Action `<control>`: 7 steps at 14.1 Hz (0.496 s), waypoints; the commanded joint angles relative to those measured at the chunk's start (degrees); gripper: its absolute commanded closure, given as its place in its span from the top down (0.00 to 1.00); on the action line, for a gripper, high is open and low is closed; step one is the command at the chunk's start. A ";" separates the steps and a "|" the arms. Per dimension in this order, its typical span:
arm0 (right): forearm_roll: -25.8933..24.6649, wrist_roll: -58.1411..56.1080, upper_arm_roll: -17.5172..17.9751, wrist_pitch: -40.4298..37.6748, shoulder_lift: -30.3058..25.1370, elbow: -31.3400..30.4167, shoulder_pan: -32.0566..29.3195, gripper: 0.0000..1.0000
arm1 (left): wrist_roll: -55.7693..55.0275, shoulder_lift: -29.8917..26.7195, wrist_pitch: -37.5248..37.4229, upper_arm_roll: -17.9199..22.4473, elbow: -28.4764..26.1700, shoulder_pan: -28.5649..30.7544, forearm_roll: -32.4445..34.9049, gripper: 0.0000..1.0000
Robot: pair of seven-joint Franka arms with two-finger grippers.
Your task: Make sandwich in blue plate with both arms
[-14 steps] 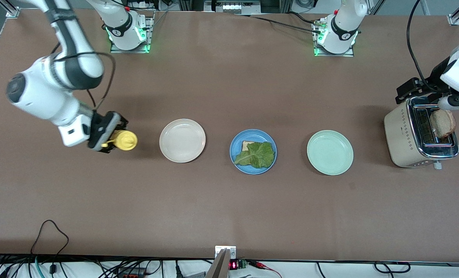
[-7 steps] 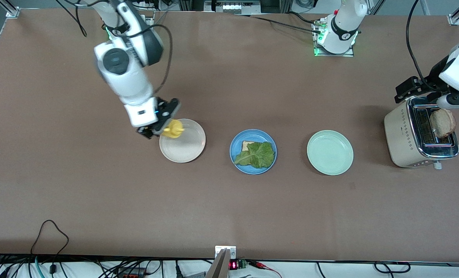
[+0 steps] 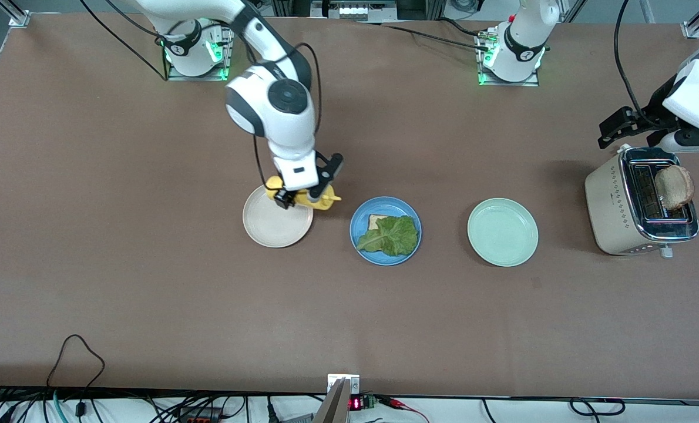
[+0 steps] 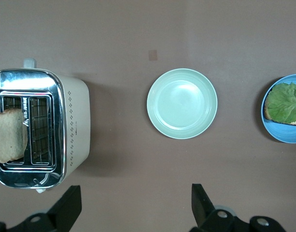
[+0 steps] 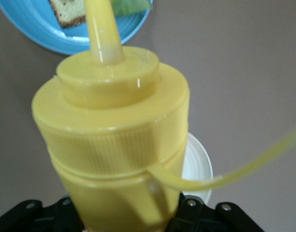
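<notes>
Sandwich [image 3: 388,234] parts lie in the blue plate [image 3: 363,215] at mid-table: we see one crusted bread slice under a crinkled lettuce leaf [image 3: 392,236]. In the same row, a pale mint-green plate [image 3: 502,232] sits toward the left arm's end and a cream-white plate [image 3: 270,226] toward the right arm's end, both smooth and round. A cream toaster [image 3: 619,205] with a chrome top stands near the left arm's table edge, a bread slice [image 3: 674,187] upright in its slot. We read no writing. The right gripper [image 3: 302,197], over the cream plate's edge, grasps a yellow squeeze bottle [image 3: 320,201]; the right wrist view shows its ribbed cap and nozzle up close. The left gripper [image 4: 133,208] hangs released above the table between toaster and mint-green plate.
</notes>
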 commanded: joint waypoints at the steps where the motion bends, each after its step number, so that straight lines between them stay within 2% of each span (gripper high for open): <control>1: -1.26 3.37 -6.13 -2.17 7.71 9.73 7.84 0.00 | 0.48 -0.71 -2.16 0.00 0.54 0.21 -0.13 1.00; 4: -1.26 4.96 -7.55 -1.73 9.57 10.98 9.18 0.00 | 0.57 -0.26 -1.82 0.00 1.42 0.12 -0.04 1.00; 7: -0.65 4.52 -7.46 -1.56 7.56 10.28 7.34 0.00 | 0.65 -0.17 -0.77 -0.09 1.78 0.12 -0.13 1.00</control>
